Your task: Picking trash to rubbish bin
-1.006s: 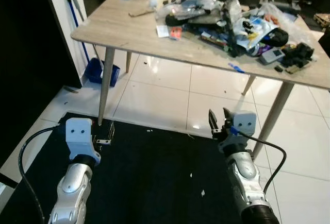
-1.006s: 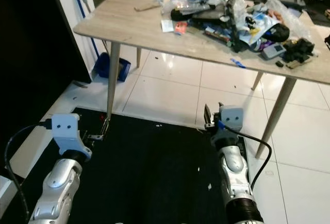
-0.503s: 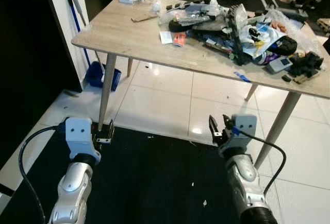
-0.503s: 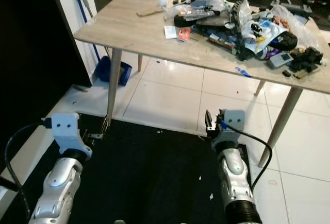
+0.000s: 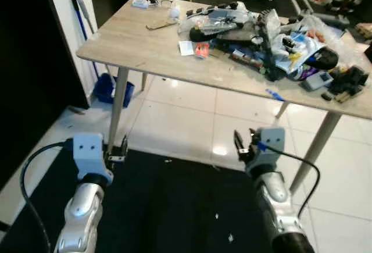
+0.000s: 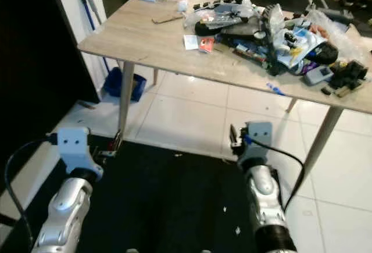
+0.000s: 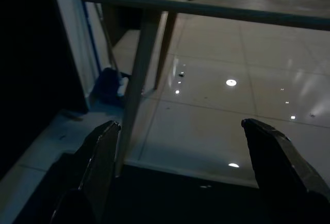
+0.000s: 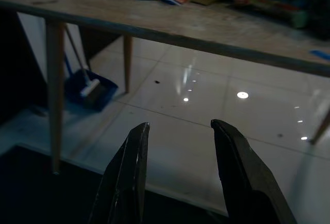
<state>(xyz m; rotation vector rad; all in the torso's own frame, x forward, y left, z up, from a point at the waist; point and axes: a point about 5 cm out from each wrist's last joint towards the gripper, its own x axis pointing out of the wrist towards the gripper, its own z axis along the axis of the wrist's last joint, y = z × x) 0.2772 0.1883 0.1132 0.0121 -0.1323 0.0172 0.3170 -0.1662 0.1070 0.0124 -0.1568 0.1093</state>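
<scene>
1. While I look down from the head camera, the wooden tabletop (image 5: 139, 38) stands ahead of me on white floor tiles (image 5: 174, 119), its long axis running from my far left to my near right.
2. I see the trash pile (image 5: 273, 38) heaped on the tabletop's far right half: plastic bags, wrappers and dark items.
3. My left end effector (image 7: 180, 172) has its fingers spread wide with nothing between them, held low over the black mat (image 5: 168, 206) near a table leg (image 5: 116, 110).
4. My right end effector (image 8: 180, 172) is partly open and holds nothing, pointing under the tabletop.
5. I see a blue dustpan (image 6: 125, 81) against the wall beside a broom handle (image 5: 81, 11).
</scene>
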